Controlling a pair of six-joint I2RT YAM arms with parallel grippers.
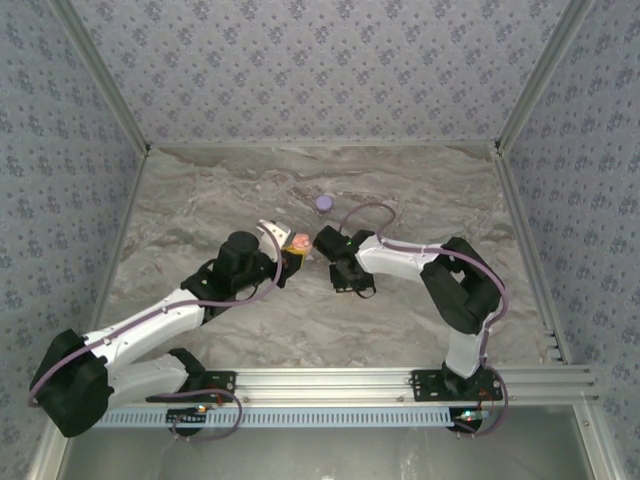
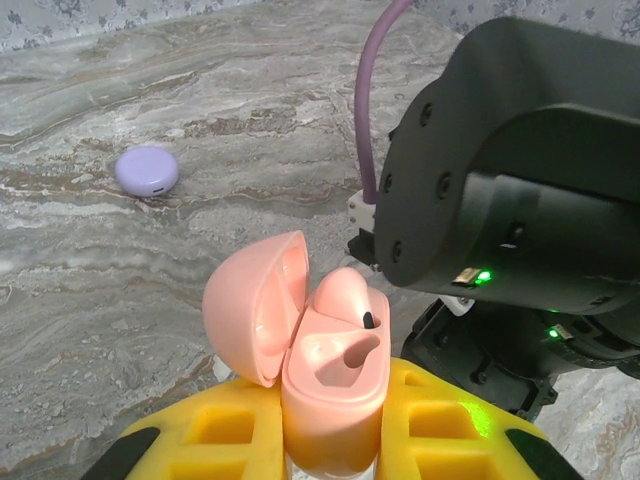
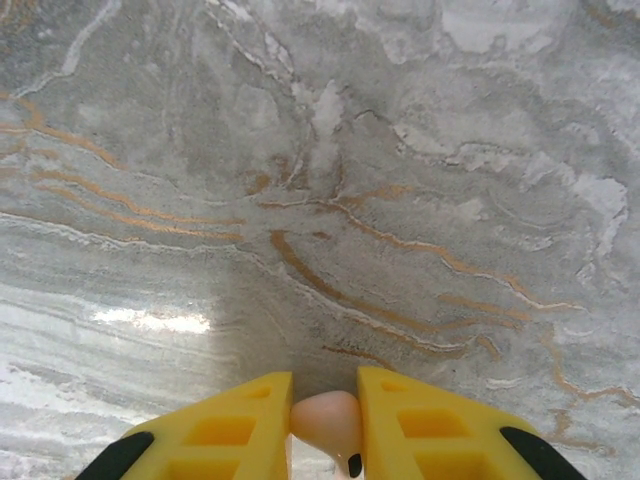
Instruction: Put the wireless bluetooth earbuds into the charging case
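**Left:** the left claw (image 2: 335, 432), nearly closed, grips the salmon-pink charging case (image 2: 335, 375) by its lower body, with one yellow finger (image 2: 235, 425) against each side. The case is held upright above the desk, its lid (image 2: 250, 305) swung open to the left. A first earbud (image 2: 340, 292), salmon-pink with a small black spot, stands in the case's far well, its rounded top above the rim.

**Centre:** the right arm's dark housing (image 2: 510, 150), showing two green lights, sits just beside the case. A lilac cable (image 2: 368, 90) rises behind it. In the top view the two claws stand close together at mid-desk.

**Right:** the right claw (image 3: 325, 430) is nearly closed and pinches a second earbud (image 3: 322, 415), also salmon-pink, between its yellow pads above the desk.

**Background:** a lilac round case (image 2: 147, 170) lies shut on the desk, well apart from both claws.

**Surface and room:** the desk (image 3: 300, 150) is grey marble-patterned with rust-orange veins. Walls (image 1: 300, 60) papered in a blue-grey floral print close three sides. An aluminium rail (image 1: 400, 382) at the near edge carries the arm bases
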